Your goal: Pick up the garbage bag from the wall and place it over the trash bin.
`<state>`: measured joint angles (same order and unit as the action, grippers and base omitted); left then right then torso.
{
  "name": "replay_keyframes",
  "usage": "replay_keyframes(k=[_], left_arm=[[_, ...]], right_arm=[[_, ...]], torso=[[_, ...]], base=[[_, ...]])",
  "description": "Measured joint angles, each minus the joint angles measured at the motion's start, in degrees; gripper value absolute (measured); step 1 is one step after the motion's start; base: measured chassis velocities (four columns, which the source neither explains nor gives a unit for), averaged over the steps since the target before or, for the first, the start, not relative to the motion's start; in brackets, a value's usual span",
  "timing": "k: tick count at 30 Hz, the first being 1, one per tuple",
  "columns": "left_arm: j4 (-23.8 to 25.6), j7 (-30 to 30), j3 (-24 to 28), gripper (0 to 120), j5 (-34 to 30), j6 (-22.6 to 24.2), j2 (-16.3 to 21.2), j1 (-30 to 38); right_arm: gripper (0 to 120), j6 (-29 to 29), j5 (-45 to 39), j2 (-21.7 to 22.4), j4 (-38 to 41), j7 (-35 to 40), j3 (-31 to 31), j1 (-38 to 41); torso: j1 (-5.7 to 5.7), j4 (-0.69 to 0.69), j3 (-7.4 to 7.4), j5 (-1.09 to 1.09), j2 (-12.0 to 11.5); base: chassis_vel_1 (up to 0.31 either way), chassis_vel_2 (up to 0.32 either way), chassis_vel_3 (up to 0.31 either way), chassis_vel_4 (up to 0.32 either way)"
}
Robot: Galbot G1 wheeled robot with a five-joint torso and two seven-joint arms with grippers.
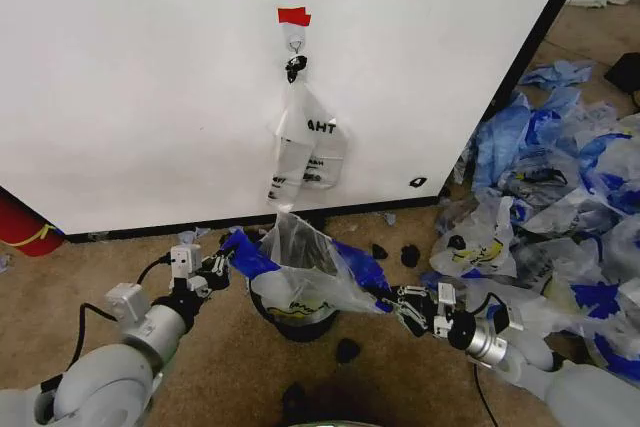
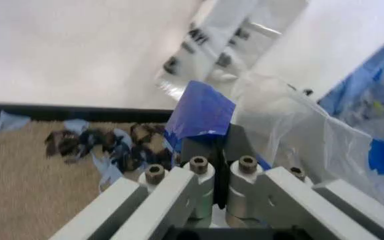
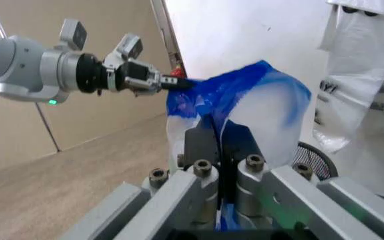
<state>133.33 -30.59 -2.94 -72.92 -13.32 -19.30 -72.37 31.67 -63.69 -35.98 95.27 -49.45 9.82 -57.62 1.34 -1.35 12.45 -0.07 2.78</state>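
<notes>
While both grippers clamp its handles, the garbage bag (image 1: 300,272) stretches sideways over the trash bin (image 1: 300,325).

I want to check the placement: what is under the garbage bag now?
Under the garbage bag stands the trash bin; the bag covers its top. Left gripper and right gripper hold the bag's sides.

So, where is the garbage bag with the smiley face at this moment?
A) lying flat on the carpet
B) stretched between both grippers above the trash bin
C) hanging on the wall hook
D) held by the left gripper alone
B: the left gripper and right gripper each pinch a blue handle, spreading the garbage bag over the trash bin.
</notes>
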Motion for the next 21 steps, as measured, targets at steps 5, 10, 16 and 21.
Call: replay_keyframes(k=[5, 10, 16, 21], left_arm=[[0.6, 0.2, -1.8, 0, 1.7, -0.4, -1.9, -6.2], [1.6, 1.7, -5.4, 0, 8.2, -1.2, -2.1, -17.4], [2.0, 0.8, -8.5, 0, 10.8, -0.5, -2.9, -19.7], [4.8, -0.7, -12.2, 0, 9.4, 0.3, -3.9, -21.5]], right_arm=[[0, -0.6, -0.6, 0.4, -0.4, -1.7, 0.9, 0.4], [0, -1.5, -1.5, 2.3, -0.2, -3.8, 1.8, 1.0], [0, -1.4, -1.2, 2.4, -0.3, -4.0, 2.7, 1.2], [0, -1.4, -1.3, 1.9, -0.3, -4.0, 3.0, 0.9]], torso=[[0.00, 0.00, 0.00, 0.04, 0.0], [-0.01, 0.02, -0.01, 0.04, 0.0], [0.00, -0.02, -0.01, 0.00, 0.0], [0.00, -0.02, -0.01, 0.04, 0.0]], base=[[0.000, 0.000, 0.000, 0.000], [0.000, 0.000, 0.000, 0.000], [0.000, 0.000, 0.000, 0.000], [0.000, 0.000, 0.000, 0.000]])
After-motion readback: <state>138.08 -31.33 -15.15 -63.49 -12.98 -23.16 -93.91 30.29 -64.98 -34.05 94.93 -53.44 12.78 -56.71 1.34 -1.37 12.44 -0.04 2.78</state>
